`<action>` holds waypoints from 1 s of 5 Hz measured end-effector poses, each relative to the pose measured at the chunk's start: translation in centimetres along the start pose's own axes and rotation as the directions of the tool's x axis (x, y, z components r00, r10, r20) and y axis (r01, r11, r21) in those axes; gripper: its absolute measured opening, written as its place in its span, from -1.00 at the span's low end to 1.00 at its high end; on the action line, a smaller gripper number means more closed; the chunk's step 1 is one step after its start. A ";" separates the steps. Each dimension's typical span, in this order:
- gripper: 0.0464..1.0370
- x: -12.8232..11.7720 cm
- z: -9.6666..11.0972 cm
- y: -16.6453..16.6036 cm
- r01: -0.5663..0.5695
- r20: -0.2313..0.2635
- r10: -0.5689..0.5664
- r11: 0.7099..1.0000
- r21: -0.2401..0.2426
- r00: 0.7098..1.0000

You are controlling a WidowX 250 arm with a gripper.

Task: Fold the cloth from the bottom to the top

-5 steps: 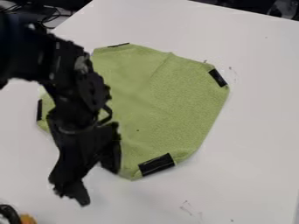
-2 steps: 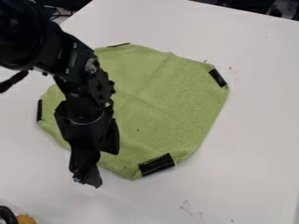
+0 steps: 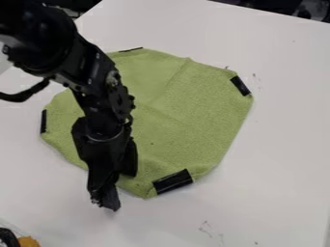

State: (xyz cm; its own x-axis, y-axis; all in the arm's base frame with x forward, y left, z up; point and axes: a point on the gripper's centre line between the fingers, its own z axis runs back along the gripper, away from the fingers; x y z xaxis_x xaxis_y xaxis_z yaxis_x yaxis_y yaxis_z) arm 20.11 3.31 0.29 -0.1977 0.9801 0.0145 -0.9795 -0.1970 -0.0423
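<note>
the light green, many-sided fabric cloth (image 3: 193,116) with black strips (image 3: 172,181) at its corners lies spread on the white flat-topped table (image 3: 277,144), and over its lower-left edge hangs the black two-finger gripper (image 3: 120,190), jaws clearly parted and holding nothing, near an orange-and-black object (image 3: 26,241) at the view's lower-left corner.

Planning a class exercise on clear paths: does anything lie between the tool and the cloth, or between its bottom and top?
Nothing visible stands between the tool and cloth or across the fold except the arm, which hangs above, hiding part.
</note>
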 end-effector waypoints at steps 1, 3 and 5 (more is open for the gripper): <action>0.92 -0.3 0.0 -0.2 -0.013 -0.004 0.013 1.000 -0.009 1.000; 0.30 -0.4 -0.4 -0.9 -0.016 -0.012 0.015 1.000 -0.025 1.000; -0.73 -0.9 -0.5 -1.4 0.048 0.000 -0.048 0.998 -0.030 0.999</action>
State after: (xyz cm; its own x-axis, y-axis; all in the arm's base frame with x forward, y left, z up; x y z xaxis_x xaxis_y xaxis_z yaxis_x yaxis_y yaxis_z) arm 21.65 2.73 -0.13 -0.1503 0.9885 0.0161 -0.9863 -0.1488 -0.0714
